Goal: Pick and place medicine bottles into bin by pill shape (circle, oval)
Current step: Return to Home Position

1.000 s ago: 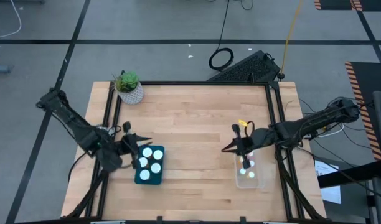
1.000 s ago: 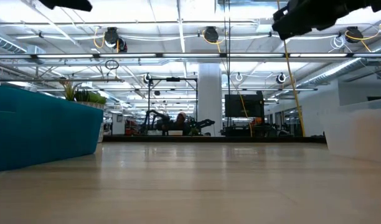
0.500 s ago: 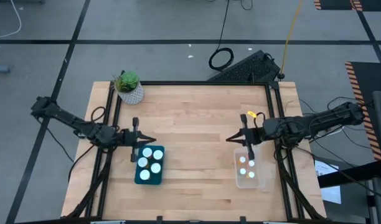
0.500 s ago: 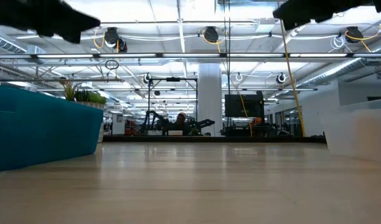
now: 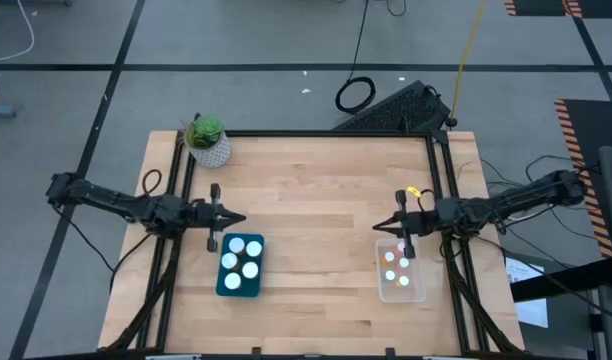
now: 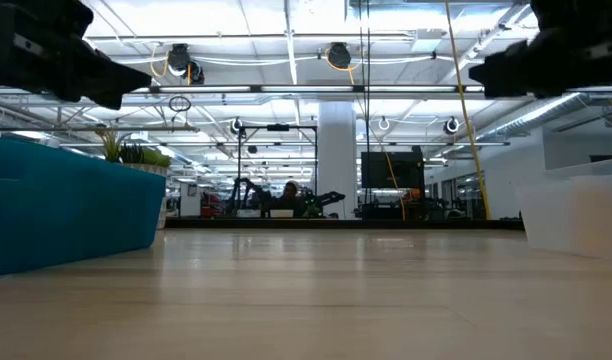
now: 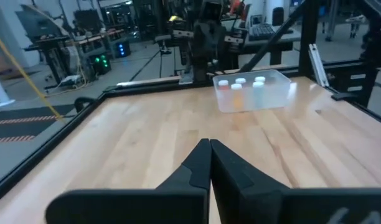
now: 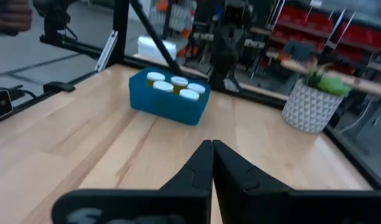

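A green plant in a white pot (image 5: 207, 140) stands at the desk's (image 5: 316, 190) far left corner — beyond the far edge, a dark panel (image 5: 391, 108) and coiled cable (image 5: 355, 95) lie on the floor

Light wooden desk (image 5: 316, 190) with a black frame. Directly on it: blue bin (image 5: 240, 265) at near left, clear bin (image 5: 400, 272) at near right, both with white-capped medicine bottles (image 5: 242, 258) inside; potted plant (image 5: 207, 140) at far left corner.
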